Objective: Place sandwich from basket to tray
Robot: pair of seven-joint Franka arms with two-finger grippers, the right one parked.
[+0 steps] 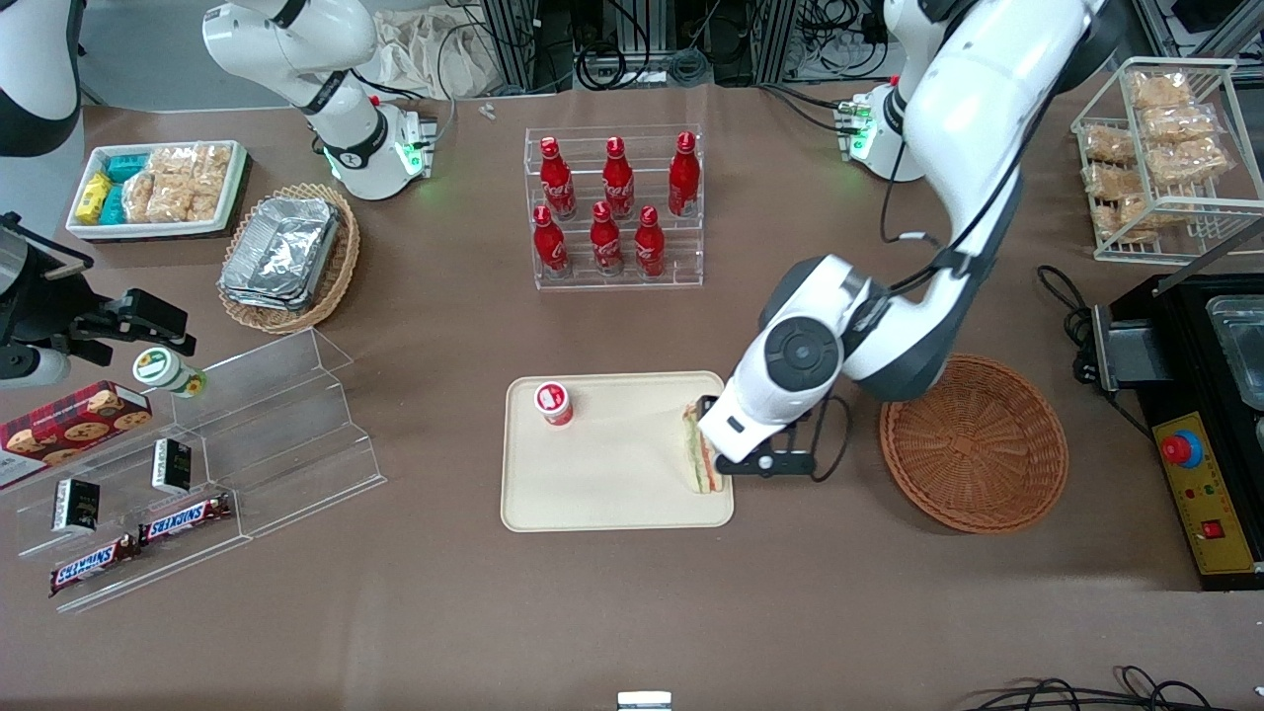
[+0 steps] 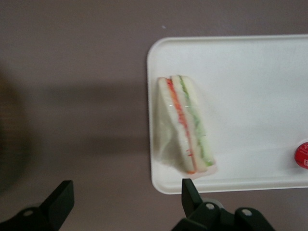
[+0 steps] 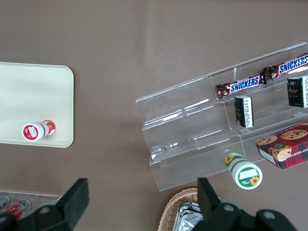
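Snack bin point(image 1: 158, 188): near the parked arm's end of the table point(image 1: 632, 612).
Oval basket point(image 1: 296, 259): beside the bin, holding foil trays point(image 1: 279, 252).
Clear stepped rack point(image 1: 227, 444): carries Snickers bars point(image 1: 138, 541).
Bottle rack point(image 1: 614, 207): six red bottles point(image 1: 604, 237), farther from the front camera than the tray.
Tray point(image 1: 602, 484): cream, low rim. A small red-capped cup point(image 1: 554, 403) stands on it.
Sandwich point(image 1: 701, 456): lies on the tray at the edge toward the basket, filling layers showing.
Gripper point(image 2: 127, 197): above the sandwich, fingers point(image 2: 190, 192) spread wide, holding nothing.
Basket point(image 1: 974, 444): round, reddish-brown, beside the tray toward the working arm's end.
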